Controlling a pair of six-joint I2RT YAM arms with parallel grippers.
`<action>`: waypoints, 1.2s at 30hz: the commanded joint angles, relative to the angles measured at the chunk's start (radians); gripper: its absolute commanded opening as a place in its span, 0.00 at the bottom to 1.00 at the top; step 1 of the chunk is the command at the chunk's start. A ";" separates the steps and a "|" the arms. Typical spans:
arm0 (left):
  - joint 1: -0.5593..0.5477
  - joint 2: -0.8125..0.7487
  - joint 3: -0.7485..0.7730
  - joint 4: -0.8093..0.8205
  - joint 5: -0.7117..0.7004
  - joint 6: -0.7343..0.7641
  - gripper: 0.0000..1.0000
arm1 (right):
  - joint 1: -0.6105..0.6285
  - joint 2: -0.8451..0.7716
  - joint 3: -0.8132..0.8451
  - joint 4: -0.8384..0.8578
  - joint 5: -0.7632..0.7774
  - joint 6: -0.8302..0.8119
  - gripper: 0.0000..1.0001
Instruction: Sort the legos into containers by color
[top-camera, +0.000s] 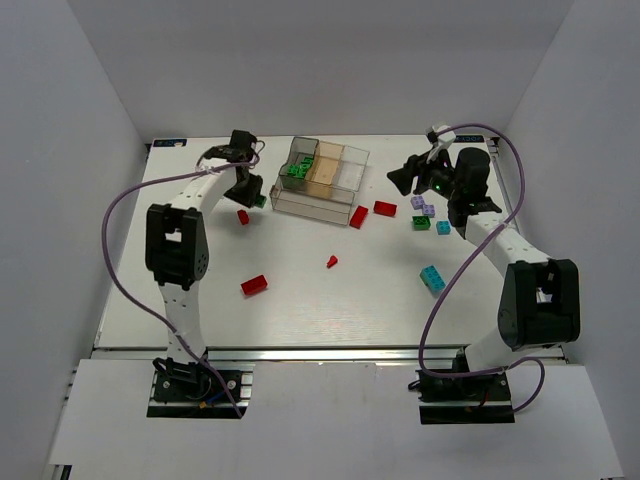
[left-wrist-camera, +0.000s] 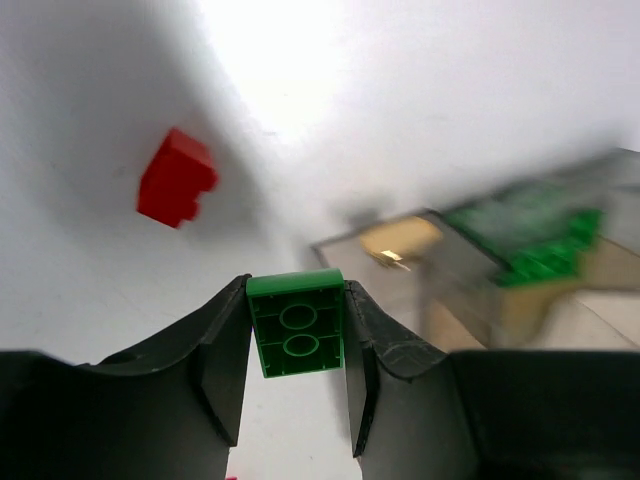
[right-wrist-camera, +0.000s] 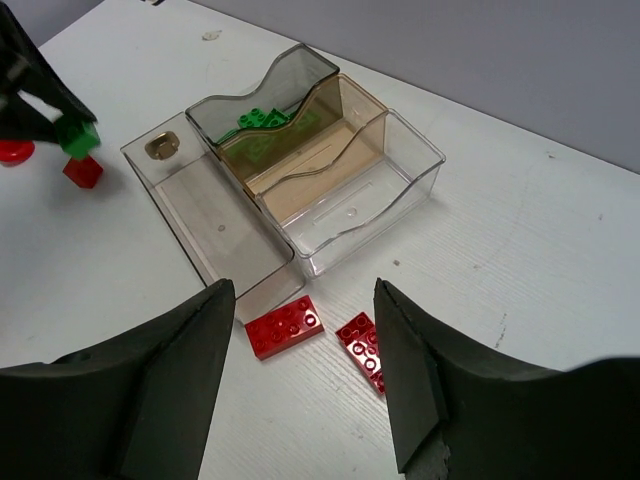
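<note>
Left claw (left-wrist-camera: 296, 295) is clamped on a green brick (left-wrist-camera: 296, 328), hanging just off the left end of the tray (top-camera: 312, 207). Looks like mid-delivery imo, not dropped yet. Right claw (right-wrist-camera: 302, 292) is partly open w/ nothing in it, up off the table (top-camera: 180, 300) to the right of the tray and looking down at it.

Progress, afaict:
- Done: a handful of greens (top-camera: 297, 168) piled in the far-left compartment. That's the only color started.
- The tan middle section (right-wrist-camera: 300, 160) and the clear compartments look bare from both the top and right wrist views.

What's loose on the table:
- red pair (top-camera: 370, 212) just right of the tray's near corner
- small red one (top-camera: 243, 216) near the left claw
- bigger red one (top-camera: 254, 285) nearer, left of center
- tiny red bit (top-camera: 331, 261) about mid table
- purple pair (top-camera: 423, 207), a stray green (top-camera: 422, 223) and a cyan (top-camera: 443, 227) bunched on the right under the right arm
- 2nd cyan (top-camera: 432, 278) nearer on that side

So green is nearly wrapped up (the one in hand plus the stray), but red, cyan and purple haven't been touched. I'd call it under half done, prob a third at best.
</note>
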 joint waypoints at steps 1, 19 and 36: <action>0.006 -0.175 -0.005 0.130 -0.075 0.161 0.00 | -0.010 -0.037 -0.003 -0.002 -0.013 -0.019 0.63; -0.014 0.128 0.326 0.554 0.315 0.643 0.15 | -0.013 -0.037 -0.014 -0.051 0.005 -0.079 0.66; -0.033 0.254 0.390 0.569 0.382 0.612 0.53 | -0.032 -0.024 -0.032 -0.079 0.024 -0.105 0.69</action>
